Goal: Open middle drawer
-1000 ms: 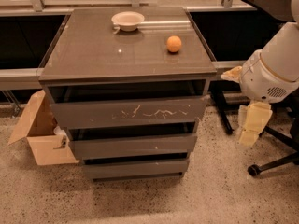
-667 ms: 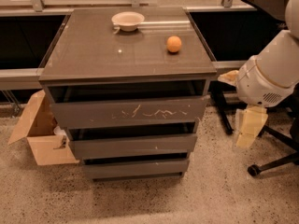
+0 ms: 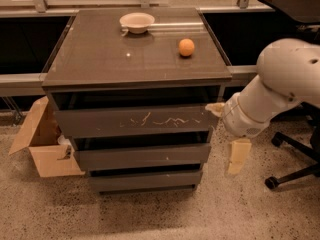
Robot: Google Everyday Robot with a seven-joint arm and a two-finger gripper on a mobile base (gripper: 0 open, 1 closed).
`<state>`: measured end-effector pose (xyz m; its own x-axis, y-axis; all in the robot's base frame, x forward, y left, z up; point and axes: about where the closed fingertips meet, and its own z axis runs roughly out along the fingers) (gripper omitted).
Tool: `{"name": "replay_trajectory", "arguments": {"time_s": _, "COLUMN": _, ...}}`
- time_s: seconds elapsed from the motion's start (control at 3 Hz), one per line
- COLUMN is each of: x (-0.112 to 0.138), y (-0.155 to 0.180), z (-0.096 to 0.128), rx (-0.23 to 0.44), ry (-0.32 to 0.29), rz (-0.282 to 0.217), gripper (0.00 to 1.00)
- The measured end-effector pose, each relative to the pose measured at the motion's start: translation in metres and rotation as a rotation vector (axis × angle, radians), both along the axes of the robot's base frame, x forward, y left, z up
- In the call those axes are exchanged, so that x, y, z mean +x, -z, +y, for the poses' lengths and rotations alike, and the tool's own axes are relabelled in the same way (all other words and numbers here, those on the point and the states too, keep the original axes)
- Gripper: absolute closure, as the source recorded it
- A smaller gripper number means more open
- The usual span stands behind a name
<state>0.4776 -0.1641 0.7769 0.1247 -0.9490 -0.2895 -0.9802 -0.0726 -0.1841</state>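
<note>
Grey-brown drawer unit, three handle-less fronts stacked under a flat counter (image 3: 100, 59). Middle drawer (image 3: 142, 156) sits between the top drawer (image 3: 132, 120), which is the taller one with white scratch marks, and the narrow bottom drawer (image 3: 145, 180). The middle front is plain apart from one tiny white speck right of centre. It looks pushed in, its face roughly in line with the other two, with a dark gap above it and another below.

Claw (image 3: 233, 149) is off the unit's right side, level with the middle drawer's right end and just beside it. No contact with that front that I can see. One cream part hangs down toward the floor and another cream tip pokes left at the right edge of the top drawer. Apart or together: apart. The bulky white arm (image 3: 280, 84) comes in from the right, above and behind the claw.

On the counter: white bowl (image 3: 137, 22) at the back centre, orange (image 3: 186, 47) to its right and nearer the front, well apart from the bowl.

Open cardboard box (image 3: 42, 144) is on the floor against the unit's left side. Black chair base (image 3: 295, 171) with castors is at far right, behind the arm. Floor is speckled.
</note>
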Motion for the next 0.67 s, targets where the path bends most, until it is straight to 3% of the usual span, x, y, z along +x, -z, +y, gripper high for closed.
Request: {"name": "replay_trajectory", "arguments": {"time_s": 0.67, "x": 0.011, "y": 0.074, "z": 0.008, "rx": 0.053, "ry": -0.026, "rz": 0.075, "gripper": 0.0}}
